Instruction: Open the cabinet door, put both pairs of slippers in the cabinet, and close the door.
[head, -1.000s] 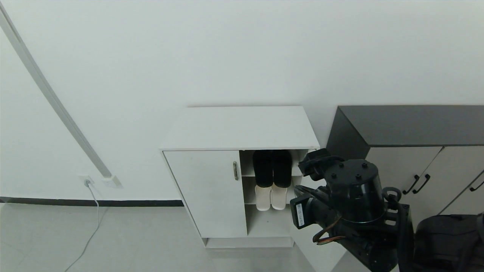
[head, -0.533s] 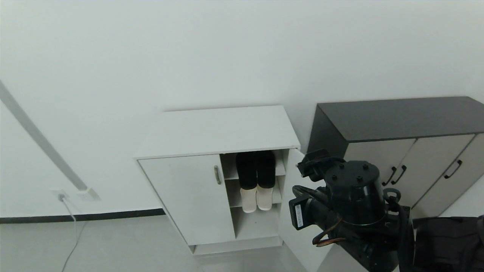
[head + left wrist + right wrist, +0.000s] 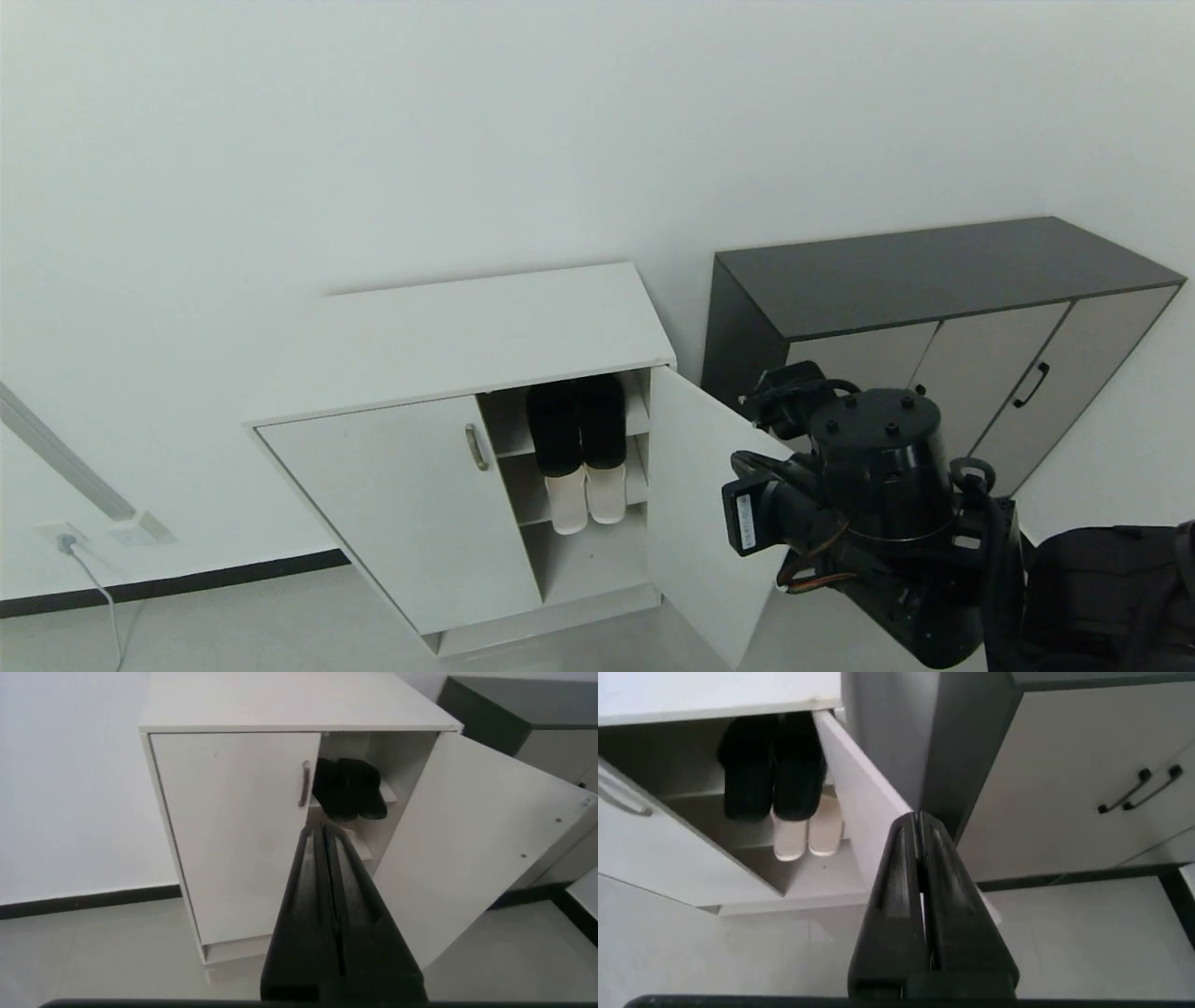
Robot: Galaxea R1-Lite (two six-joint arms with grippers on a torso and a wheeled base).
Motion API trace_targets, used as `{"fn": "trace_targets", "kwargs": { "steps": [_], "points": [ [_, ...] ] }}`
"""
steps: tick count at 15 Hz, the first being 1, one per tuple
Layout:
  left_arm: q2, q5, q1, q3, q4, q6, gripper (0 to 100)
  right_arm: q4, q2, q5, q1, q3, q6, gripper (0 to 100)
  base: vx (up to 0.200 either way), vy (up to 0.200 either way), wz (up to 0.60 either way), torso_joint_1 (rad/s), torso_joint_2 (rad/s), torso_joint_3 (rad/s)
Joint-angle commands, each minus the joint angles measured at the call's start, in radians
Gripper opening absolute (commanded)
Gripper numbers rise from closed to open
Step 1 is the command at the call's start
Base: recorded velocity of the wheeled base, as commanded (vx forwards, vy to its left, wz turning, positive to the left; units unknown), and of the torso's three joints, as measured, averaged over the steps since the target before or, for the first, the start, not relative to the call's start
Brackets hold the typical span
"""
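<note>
Black slippers (image 3: 577, 425) and white slippers (image 3: 586, 497) sit at the front edges of two shelves (image 3: 696, 810) in the cabinet (image 3: 467, 336), so closing seems the step in hand: the right gripper (image 3: 920, 826), pinched together and empty like the left gripper (image 3: 322, 835), should push the open door (image 3: 695, 504) shut

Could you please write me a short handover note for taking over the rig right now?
Left gripper: shut, empty.
Right gripper: shut, empty, close to the open door.
Black slippers sit inside the cabinet, directly above the white slippers.
Done: door opened, both pairs in.
Left: close the door.
</note>
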Motion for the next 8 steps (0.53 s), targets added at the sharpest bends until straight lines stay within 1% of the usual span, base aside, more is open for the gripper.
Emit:
{"fn": "trace_targets", "kwargs": {
  "steps": [1,5,8],
  "points": [
    [0.0,-0.001,-0.001,0.001,0.0,0.002,0,0.0,0.002,0.0,-0.005,-0.002,-0.001,0,0.0,0.0,0.0,0.0,0.0,0.0],
    [0.0,-0.001,-0.001,0.001,0.0,0.002,0,-0.008,0.002,0.0,-0.006,-0.003,-0.001,0,0.0,0.0,0.0,0.0,0.0,0.0],
    [0.0,0.0,-0.001,0.001,0.0,0.002,0,-0.008,0.002,0.0,-0.011,-0.005,-0.001,0,-0.2,0.0,0.0,0.009,0.0,0.001]
  ]
}}
